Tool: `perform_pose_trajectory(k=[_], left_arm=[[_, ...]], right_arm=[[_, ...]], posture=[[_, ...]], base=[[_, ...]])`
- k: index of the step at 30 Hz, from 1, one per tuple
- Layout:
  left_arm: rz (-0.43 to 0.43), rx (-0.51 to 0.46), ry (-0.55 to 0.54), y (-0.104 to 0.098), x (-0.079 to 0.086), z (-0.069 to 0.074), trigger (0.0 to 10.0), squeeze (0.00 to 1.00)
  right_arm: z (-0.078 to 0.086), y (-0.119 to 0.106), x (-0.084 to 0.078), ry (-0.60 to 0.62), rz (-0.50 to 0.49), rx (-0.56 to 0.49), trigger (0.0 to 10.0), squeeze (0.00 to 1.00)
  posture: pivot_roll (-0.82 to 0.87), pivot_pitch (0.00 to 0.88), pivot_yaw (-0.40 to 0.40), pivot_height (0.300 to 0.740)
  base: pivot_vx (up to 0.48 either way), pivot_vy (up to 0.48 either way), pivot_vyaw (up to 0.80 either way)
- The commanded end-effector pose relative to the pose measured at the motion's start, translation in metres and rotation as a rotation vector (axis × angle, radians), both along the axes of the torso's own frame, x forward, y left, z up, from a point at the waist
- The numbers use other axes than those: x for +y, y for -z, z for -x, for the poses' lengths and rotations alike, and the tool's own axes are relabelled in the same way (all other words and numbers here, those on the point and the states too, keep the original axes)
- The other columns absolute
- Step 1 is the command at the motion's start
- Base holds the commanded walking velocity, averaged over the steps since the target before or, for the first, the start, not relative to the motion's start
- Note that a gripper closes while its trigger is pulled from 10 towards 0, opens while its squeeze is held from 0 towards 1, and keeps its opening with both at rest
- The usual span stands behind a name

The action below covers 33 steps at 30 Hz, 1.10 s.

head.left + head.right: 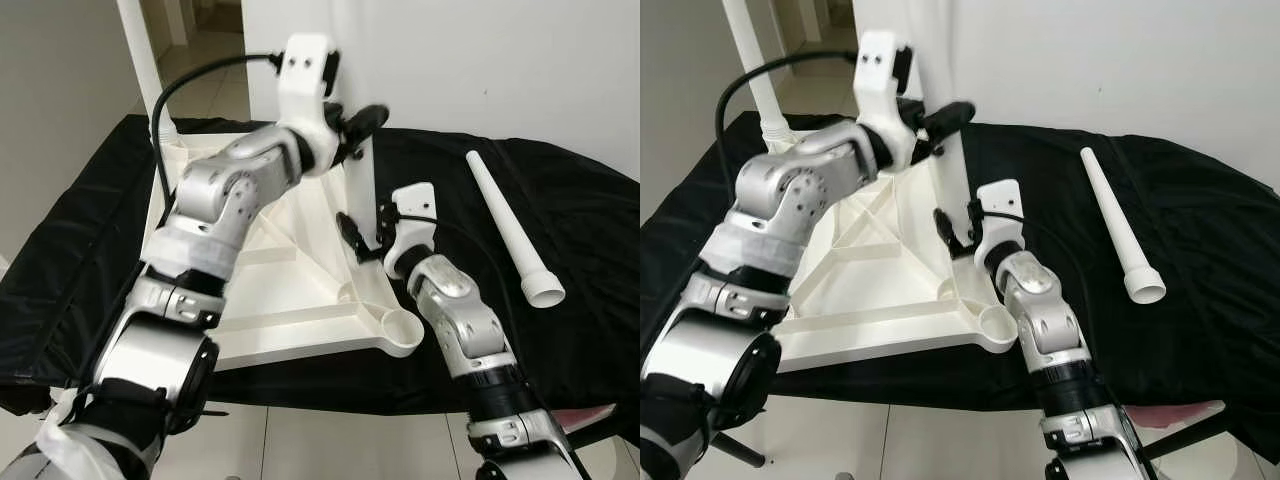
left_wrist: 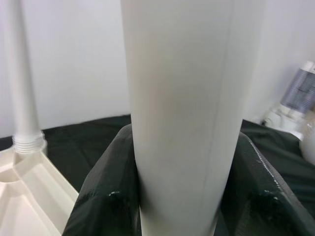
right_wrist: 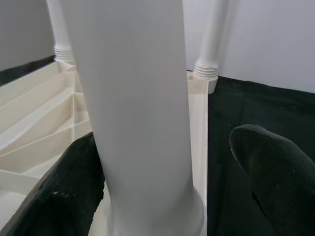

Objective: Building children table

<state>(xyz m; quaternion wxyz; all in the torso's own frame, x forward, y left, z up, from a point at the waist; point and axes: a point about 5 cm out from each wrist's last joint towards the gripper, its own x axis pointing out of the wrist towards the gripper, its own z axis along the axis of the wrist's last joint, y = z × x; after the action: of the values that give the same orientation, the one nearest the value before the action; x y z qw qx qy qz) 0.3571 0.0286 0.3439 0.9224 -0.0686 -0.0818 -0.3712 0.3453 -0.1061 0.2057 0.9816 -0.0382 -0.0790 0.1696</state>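
White plastic leg stands upright on the overturned tabletop. Left pincer clamps it high; right pincer brackets its base, fingers spread. No writing is legible.

Upright leg cut off by top edge; tabletop far corner hidden behind left arm, apparently.

Bright, even indoor light; soft close-up wrist views.

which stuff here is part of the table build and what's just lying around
Part of the job: upturned white tabletop; upright leg held by left gripper, right gripper open around it; loose leg; empty corner socket.

Just there: black cloth; red-edged thing at the cloth's edge.
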Motion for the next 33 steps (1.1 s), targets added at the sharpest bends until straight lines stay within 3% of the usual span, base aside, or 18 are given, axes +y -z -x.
perform_pose_trajectory(k=[1,2,4,13,17,33], left_arm=[[0.01,-0.013,-0.047,-0.006,-0.008,0.002,10.0,0.0],[0.01,-0.013,-0.047,-0.006,-0.008,0.002,10.0,0.0],[0.002,-0.051,-0.075,-0.011,-0.024,0.009,10.0,0.0],[-0.014,-0.081,-0.072,-0.012,-0.043,0.015,10.0,0.0],[-0.013,-0.085,-0.081,-0.012,-0.045,0.015,10.0,0.0],[-0.011,-0.093,-0.101,-0.013,-0.047,0.014,10.0,0.0]], right_arm=[[-0.005,0.0,0.002,0.048,0.004,-0.007,10.0,0.0],[-0.005,0.0,0.002,0.048,0.004,-0.007,10.0,0.0],[-0.011,-0.006,0.011,0.099,0.021,-0.038,10.0,0.0],[-0.014,-0.019,0.028,0.149,-0.006,-0.107,10.0,0.0],[-0.014,-0.018,0.032,0.164,-0.018,-0.109,10.0,0.0],[-0.017,-0.005,0.023,0.264,-0.047,-0.03,10.0,0.0]], posture=[[0.06,0.02,-0.012,0.74],[0.06,0.02,-0.012,0.74],[0.06,0.026,-0.017,0.74],[0.06,0.038,-0.022,0.74],[0.06,0.043,-0.024,0.74],[0.05,0.053,-0.023,0.74]], base=[[0.0,0.0,0.0],[0.0,0.0,0.0],[0.0,0.0,0.0],[0.0,0.0,0.0],[0.0,0.0,0.0],[0.0,0.0,0.0]])
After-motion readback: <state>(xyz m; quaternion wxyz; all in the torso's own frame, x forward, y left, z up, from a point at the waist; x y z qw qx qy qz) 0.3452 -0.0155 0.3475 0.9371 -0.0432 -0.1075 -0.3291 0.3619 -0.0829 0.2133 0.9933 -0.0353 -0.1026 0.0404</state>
